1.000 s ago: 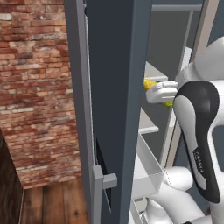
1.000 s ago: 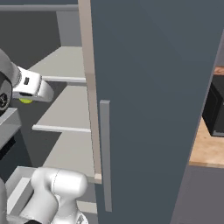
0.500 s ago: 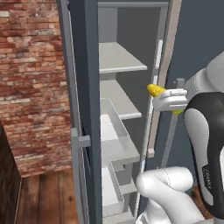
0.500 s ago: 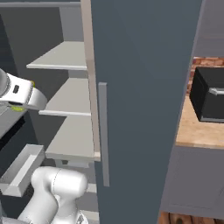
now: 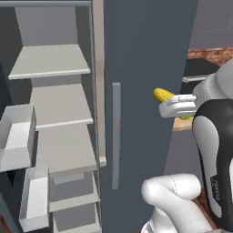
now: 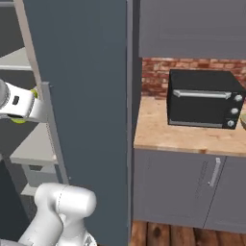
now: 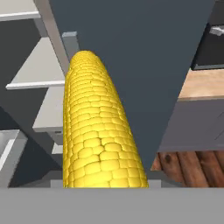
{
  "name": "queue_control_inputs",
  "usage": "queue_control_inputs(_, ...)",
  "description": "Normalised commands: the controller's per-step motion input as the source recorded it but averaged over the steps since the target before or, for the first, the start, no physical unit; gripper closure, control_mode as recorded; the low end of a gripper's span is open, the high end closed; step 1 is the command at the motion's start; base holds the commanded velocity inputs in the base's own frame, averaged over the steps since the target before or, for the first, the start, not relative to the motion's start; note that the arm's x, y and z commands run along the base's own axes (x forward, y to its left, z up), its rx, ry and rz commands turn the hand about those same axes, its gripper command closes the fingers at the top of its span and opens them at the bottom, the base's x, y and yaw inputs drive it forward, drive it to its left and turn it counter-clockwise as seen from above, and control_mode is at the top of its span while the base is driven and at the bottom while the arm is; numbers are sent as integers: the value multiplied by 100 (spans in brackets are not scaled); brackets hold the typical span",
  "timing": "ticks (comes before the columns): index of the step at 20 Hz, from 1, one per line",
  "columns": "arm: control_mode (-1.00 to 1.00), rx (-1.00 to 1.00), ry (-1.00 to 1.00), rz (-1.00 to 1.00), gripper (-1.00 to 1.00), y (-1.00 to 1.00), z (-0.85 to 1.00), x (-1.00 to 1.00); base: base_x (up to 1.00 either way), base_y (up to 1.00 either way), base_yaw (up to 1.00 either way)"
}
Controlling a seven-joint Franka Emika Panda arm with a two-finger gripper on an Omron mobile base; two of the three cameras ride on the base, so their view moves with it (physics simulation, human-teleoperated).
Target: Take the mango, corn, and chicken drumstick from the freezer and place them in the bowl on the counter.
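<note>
Your gripper (image 5: 175, 105) is pinching the corn (image 5: 163, 95), held in the air in front of the freezer (image 5: 145, 59) door, with the counter (image 6: 187, 136) off to the right.

Glossy white arm (image 5: 173, 200), black joint band, rounded segments
</note>
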Motion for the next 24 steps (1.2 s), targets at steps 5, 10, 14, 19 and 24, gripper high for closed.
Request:
queue_control_inputs(5,100,0,0,0,100,0,0,0,3,-100,0)
queue_control_inputs(10,100,0,0,0,100,0,0,0,11,-100,0)
queue_control_inputs(14,100,0,0,0,100,0,0,0,37,-100,0)
queue_control_inputs(19,100,0,0,0,100,0,0,0,54,-100,0)
queue_control_inputs(24,100,0,0,0,100,0,0,0,54,-80,0)
